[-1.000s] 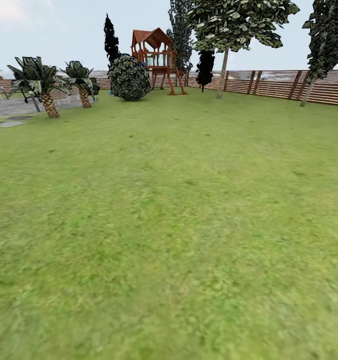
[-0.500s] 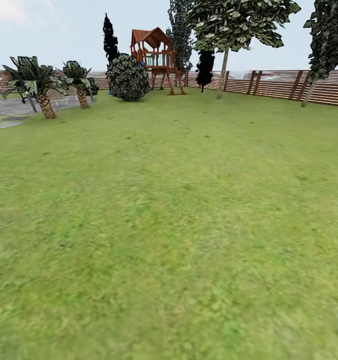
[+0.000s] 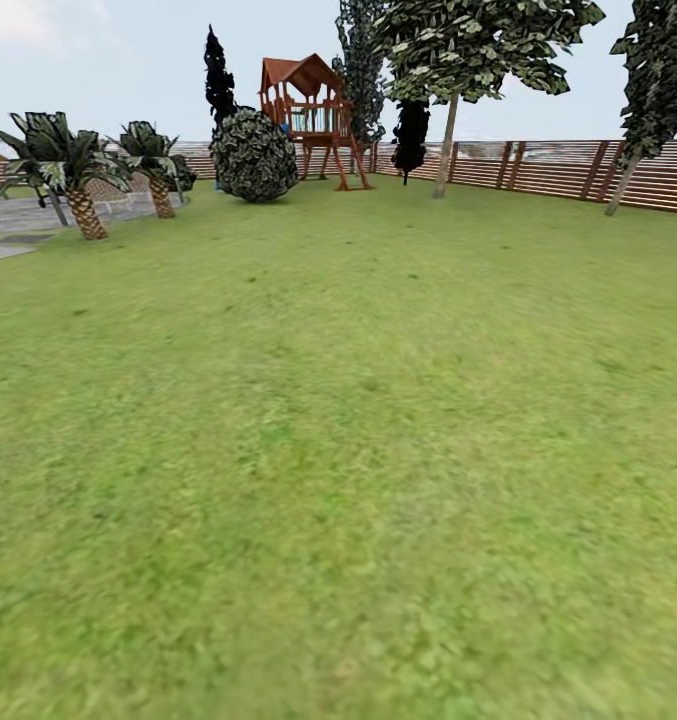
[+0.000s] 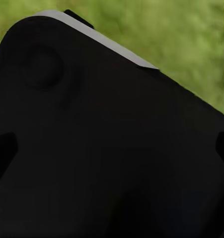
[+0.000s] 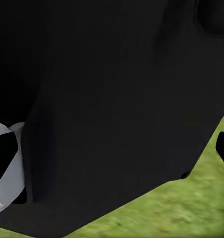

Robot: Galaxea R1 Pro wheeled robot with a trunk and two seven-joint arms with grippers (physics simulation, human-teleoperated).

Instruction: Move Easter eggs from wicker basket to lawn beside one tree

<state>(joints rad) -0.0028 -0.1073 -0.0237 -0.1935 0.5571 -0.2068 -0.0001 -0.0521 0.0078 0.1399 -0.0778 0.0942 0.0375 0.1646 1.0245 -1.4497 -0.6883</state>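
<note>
From the head view, a wide stretch of short bright green grass, the lawn [image 3: 358,420], runs from the near edge out to a brown slatted wooden fence [image 3: 558,168] along the far side of the garden. At the far centre stands a reddish-brown wooden play tower [image 3: 313,115] with a peaked roof. Just left of it sits a round, dense bush [image 3: 254,156] of dark leaves speckled pale, and behind that rises a thin, black-leaved tree [image 3: 218,78]. Right of the tower, a tree with a straight, smooth, pale grey-brown trunk [image 3: 446,145] stands on the grass near the fence, its dark crown flecked with pale green-white leaves. A second tree of the same kind [image 3: 621,180] leans at the far right, close to the fence. At the far left, two short palms with scaly trunks [image 3: 84,208] stand beside a patch of grey paving [image 3: 18,215]. The sky above is pale blue.

In the left wrist view, a large black rounded body of the robot [image 4: 102,148] with a thin pale grey edge lies close before the camera, and a strip of green grass [image 4: 181,39] shows past it. I cannot tell how the left tool stands.

In the right wrist view, a similar black body [image 5: 112,99] covers most of the frame, with a pale grey curved part [image 5: 7,168] at one side and grass [image 5: 191,208] at a corner. The right tool's state cannot be told either.
</note>
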